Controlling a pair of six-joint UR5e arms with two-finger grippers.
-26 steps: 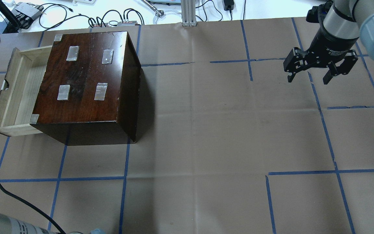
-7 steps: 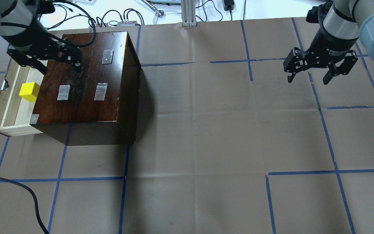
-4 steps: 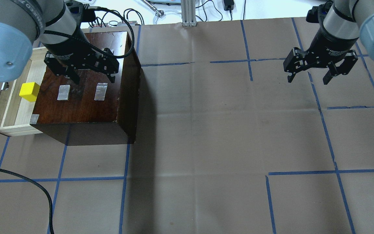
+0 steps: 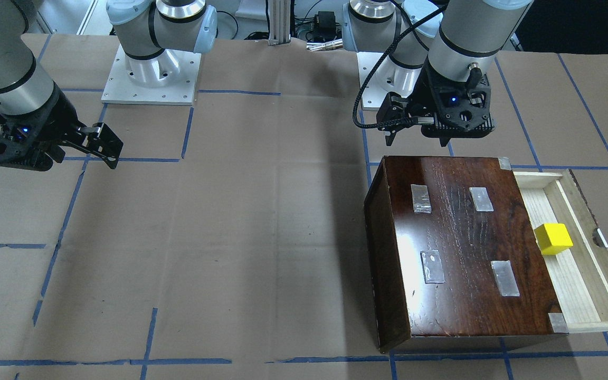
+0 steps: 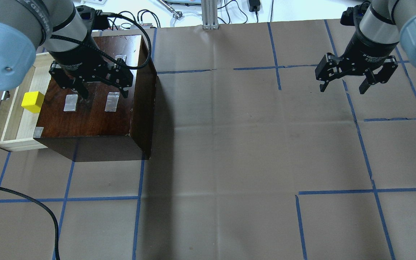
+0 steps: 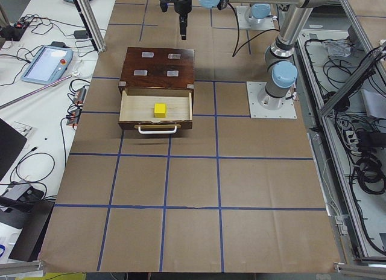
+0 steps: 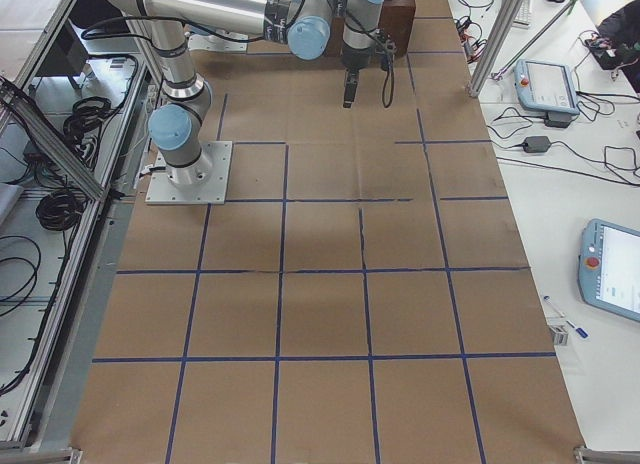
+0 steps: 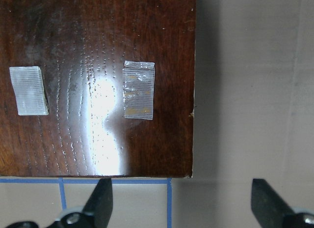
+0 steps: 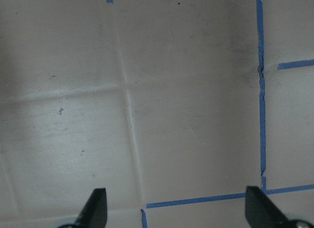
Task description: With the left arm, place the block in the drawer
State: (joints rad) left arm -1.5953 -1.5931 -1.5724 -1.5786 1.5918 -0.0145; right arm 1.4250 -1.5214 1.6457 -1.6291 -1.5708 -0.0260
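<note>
Paper-covered surface [image 5: 229, 144] is carrying a cabinet [image 5: 96, 119] whose open drawer [image 5: 16, 122] is holding the block [image 5: 33, 102], while the left pincer [image 5: 104, 95] is hovering released and empty, so placement appears done.

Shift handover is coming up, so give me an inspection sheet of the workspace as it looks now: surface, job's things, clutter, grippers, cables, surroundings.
Surface: brown paper table, creased, with a blue tape grid.
Job's things: yellow block sits in the open drawer of the dark cabinet.
Clutter: four tape patches on the cabinet top.
Grippers: left gripper open, empty, over the cabinet top; right gripper open, empty, over bare paper.
Cables: black cable loops to the left wrist.
Surroundings: wires past the far edge; teach pendant on a side bench.
</note>
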